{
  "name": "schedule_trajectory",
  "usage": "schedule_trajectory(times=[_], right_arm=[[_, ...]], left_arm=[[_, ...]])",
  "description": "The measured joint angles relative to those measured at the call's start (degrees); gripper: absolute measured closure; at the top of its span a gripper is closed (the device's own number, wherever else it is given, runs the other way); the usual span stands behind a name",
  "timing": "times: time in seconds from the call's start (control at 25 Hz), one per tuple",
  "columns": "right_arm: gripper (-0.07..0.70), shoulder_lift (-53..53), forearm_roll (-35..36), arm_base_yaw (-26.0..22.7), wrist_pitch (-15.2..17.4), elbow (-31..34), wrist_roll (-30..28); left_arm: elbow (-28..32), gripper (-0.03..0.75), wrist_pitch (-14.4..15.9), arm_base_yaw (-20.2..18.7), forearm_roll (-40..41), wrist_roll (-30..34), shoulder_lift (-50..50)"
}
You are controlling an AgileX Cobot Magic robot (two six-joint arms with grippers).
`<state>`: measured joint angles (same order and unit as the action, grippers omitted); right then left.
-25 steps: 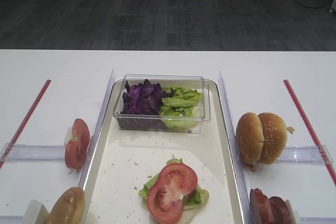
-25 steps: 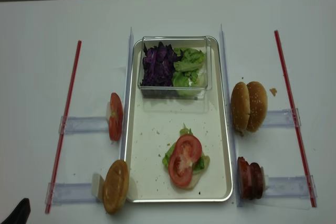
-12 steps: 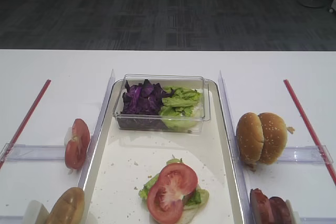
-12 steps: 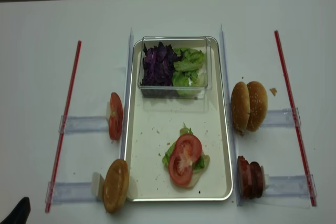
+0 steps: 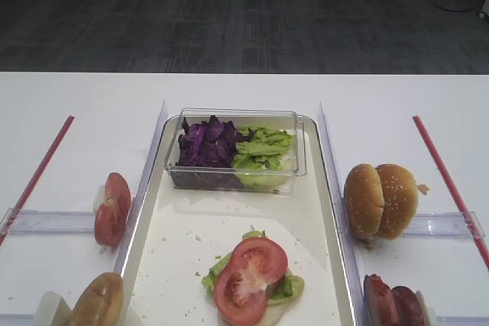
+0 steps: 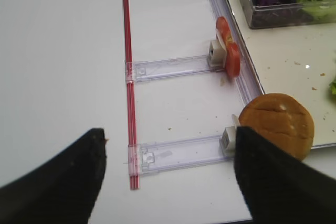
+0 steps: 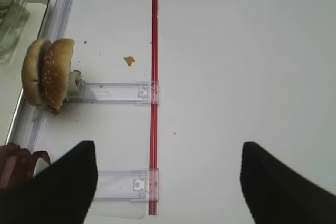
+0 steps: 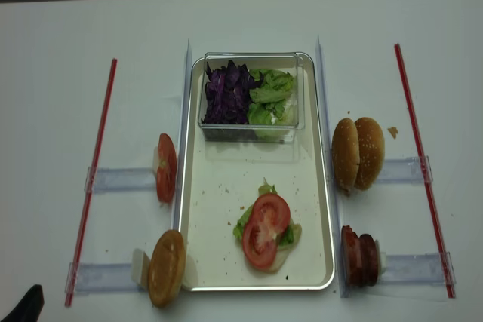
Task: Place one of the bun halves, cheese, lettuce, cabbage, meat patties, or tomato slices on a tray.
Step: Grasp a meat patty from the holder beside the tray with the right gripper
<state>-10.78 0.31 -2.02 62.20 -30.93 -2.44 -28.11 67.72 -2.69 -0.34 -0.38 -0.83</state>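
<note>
Centrally, tomato slice (image 8: 266, 220) on lettuce (image 8: 243, 224), tray (image 8: 226, 262), both pincers empty

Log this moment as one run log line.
stack: tomato slice on lettuce, on tray | left claw: open, empty | right claw: open, empty | meat patties: off tray

A lab-like room: white table (image 5: 244, 89) with marked stations, grey carpet floor (image 5: 229, 13) beyond.

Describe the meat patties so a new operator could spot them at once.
Start at the tray and cross its right rim near the front corner. The meat patties stand on edge against a clear holder, in front of the sesame bun halves. They are dull pinkish-red with dark edges, unlike the brighter tomato slices standing left of the tray.
</note>
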Motion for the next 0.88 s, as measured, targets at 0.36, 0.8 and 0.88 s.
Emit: schedule_trajectory(times=[0.36, 0.8, 0.88], right_arm=[[0.052, -10.5, 1.0, 0.0, -1.1, -5.3, -0.1], [0.053, -26.7, 7.2, 0.0, 4.4, -11.4, -0.1], [0.053, -29.9, 7.7, 0.1, 5.9, -12.3, -0.1]], left_arm=[[0.0, 0.242, 0.0, 0.0, 0.0, 0.4, 0.0], [0.0, 0.242, 0.0, 0.0, 0.0, 0.4, 0.0], [0.0, 0.242, 0.0, 0.0, 0.0, 0.4, 0.0]])
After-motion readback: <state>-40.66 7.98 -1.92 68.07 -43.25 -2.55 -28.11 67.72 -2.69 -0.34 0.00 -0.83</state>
